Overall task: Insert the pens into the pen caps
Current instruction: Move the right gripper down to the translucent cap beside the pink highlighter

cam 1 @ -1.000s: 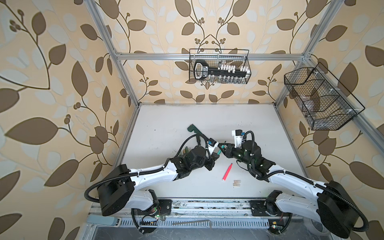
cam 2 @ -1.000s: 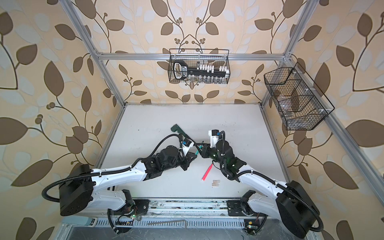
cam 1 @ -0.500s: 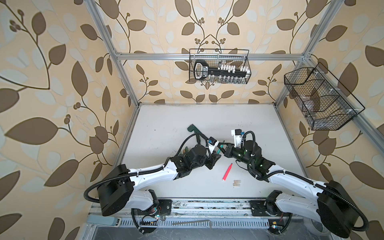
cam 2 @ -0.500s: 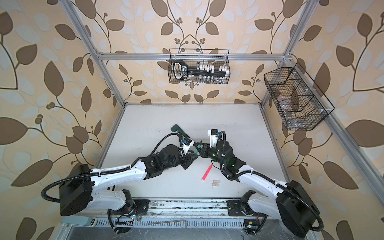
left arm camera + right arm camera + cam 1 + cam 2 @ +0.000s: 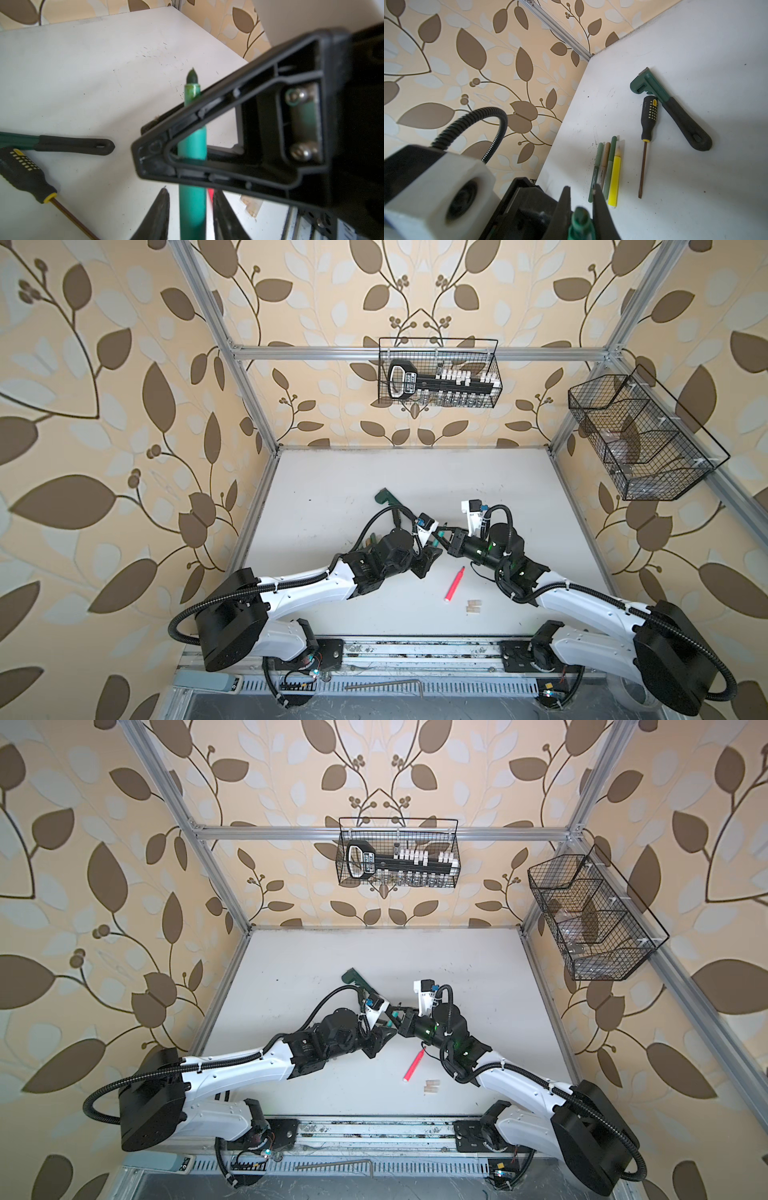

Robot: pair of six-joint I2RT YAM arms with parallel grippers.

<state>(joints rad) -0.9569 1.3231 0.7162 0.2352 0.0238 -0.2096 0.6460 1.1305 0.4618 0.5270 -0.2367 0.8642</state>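
Observation:
A teal green pen [image 5: 192, 207] hangs above the table's middle between both grippers, its dark nib [image 5: 192, 75] bare. My right gripper [image 5: 580, 191] is shut on it near the nib end. My left gripper [image 5: 190, 193] stands around its barrel, slightly open, a thin gap on each side. In both top views the two grippers [image 5: 434, 549] [image 5: 397, 1016] meet tip to tip. A neon pink pen [image 5: 455, 583] lies in front, with pale beige pen caps [image 5: 473, 605] beside it. Several more pens [image 5: 605, 166], one of them bright yellow [image 5: 615, 178], lie in a row.
A dark green wrench [image 5: 668, 106] and a black-handled screwdriver [image 5: 648, 122] lie just behind the row of pens. Wire baskets hang on the back wall [image 5: 438, 377] and on the right wall [image 5: 640, 439]. The pen row sits partly under the left arm [image 5: 370, 540].
The right gripper has closed on the teal pen. The left gripper's jaws have let go of it, spread, then narrowed again. Both arms have hardly shifted.

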